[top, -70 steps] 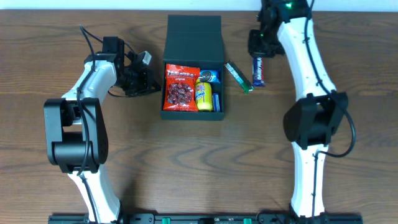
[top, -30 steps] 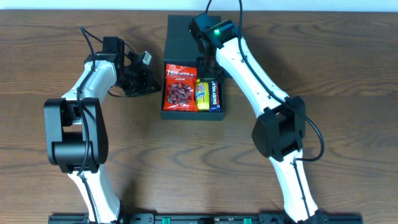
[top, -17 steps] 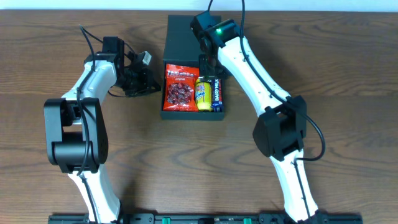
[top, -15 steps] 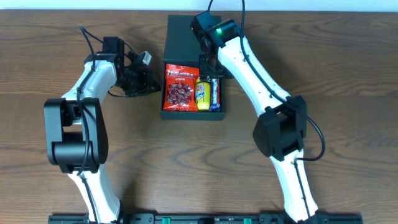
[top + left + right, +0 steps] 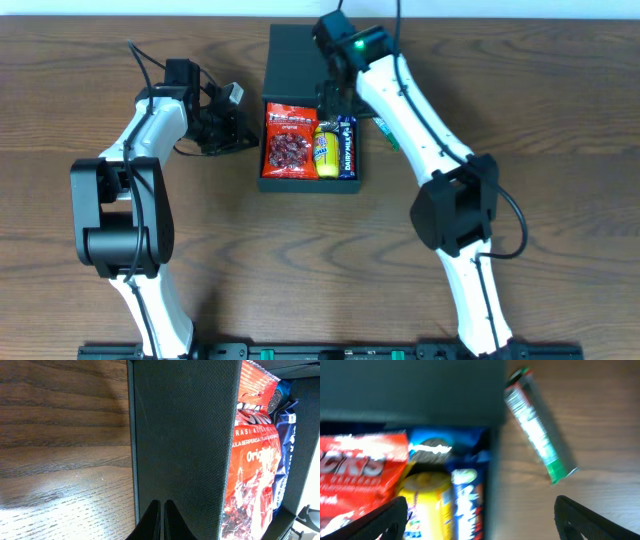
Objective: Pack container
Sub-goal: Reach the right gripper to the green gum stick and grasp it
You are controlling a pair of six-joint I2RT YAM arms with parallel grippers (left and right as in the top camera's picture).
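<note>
The container [image 5: 309, 184] is a dark box whose lid [image 5: 300, 60] lies folded back. Inside lie a red snack packet [image 5: 291, 140], a yellow packet [image 5: 325, 150] and a blue chocolate bar [image 5: 347, 148] along the right wall. My right gripper [image 5: 337, 106] hovers open over the box's back right corner, holding nothing. In the right wrist view its fingers [image 5: 387, 519] spread wide around the blue bar [image 5: 467, 505] and the yellow packet [image 5: 427, 505]. My left gripper [image 5: 240, 132] stays shut at the box's left wall [image 5: 180, 435], with nothing between its fingertips [image 5: 152, 520].
A green bar [image 5: 388, 138] lies on the wooden table just right of the box, half under my right arm; the right wrist view shows the green bar [image 5: 540, 435] slanted. A small blue packet [image 5: 437, 447] sits at the box's back.
My right gripper opened and let go of the blue chocolate bar, which now lies in the box's right side, then drew back a little. The left arm has not moved.
</note>
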